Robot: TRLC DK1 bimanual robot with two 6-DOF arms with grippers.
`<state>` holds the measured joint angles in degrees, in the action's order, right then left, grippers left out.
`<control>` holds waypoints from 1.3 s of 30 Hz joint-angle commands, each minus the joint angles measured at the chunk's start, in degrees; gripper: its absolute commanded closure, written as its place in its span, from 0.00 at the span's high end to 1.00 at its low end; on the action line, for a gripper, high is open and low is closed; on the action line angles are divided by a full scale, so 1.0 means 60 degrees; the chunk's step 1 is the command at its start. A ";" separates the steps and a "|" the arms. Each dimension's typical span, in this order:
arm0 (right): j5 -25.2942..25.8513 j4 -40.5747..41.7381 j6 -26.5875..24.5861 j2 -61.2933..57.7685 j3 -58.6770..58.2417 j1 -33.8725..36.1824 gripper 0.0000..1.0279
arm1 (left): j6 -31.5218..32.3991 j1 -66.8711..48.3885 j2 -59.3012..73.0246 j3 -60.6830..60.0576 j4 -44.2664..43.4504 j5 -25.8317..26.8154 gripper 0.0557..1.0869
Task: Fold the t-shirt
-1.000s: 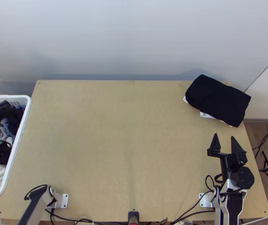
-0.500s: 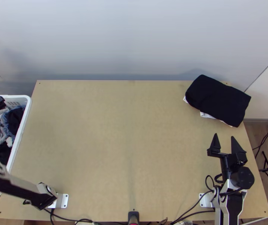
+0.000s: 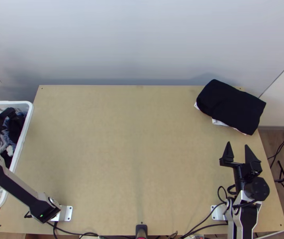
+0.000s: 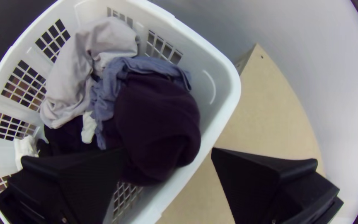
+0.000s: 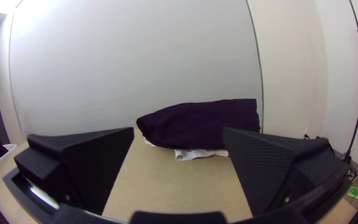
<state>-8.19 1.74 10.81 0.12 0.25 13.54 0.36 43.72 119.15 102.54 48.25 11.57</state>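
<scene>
Top view, surface: light wooden surface, with a white laundry basket beside its left edge.
Top view, left arm: the left arm reaches over the basket.
Top view, far right corner: a folded dark garment lies flat on white cloth; its long axis slants from far left to near right.
Top view, right gripper: the right gripper is just short of that stack, jaws wide and holding nothing.
Left wrist view, left gripper: the left gripper is above the basket, jaws wide apart with nothing gripped.
Left wrist view, t-shirt: probably the dark bunched garment in the basket, against its wall, beside a blue garment and a light grey garment; which piece is the t-shirt cannot be confirmed.
Left wrist view, risk: tangled cloth could bring a second piece up with the grip, or a jaw could catch the rim if lowered too close to the wall.
Left wrist view, direction: bunched, so neither its collar end nor its long axis can be told.
Right wrist view, stack: the folded dark garment rests ahead of the spread jaws, untouched.
</scene>
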 commanded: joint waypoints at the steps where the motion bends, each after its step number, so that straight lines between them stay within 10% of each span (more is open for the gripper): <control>1: 0.0002 0.0003 0.0000 -0.0005 0.0002 -0.0001 0.96 | -0.0104 -0.0168 0.1088 0.0004 -0.1025 0.0107 0.65; 3: 0.0002 0.0003 0.0000 0.0009 0.0002 -0.0001 0.96 | 0.0130 -0.0227 0.1147 -0.0186 -0.1757 0.0063 0.01; 21: 0.0002 0.0003 0.0000 0.0009 0.0002 -0.0001 0.96 | 0.1800 -0.0447 -0.4859 0.1689 -0.2475 0.0547 0.03; 39: 0.0002 0.0003 0.0000 -0.0005 0.0002 -0.0001 0.96 | 0.1522 -0.6042 -0.9385 -0.1651 -0.1626 0.0459 0.03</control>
<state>-8.19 1.74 10.81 0.16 0.25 13.54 9.58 22.17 72.34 101.32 34.63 14.55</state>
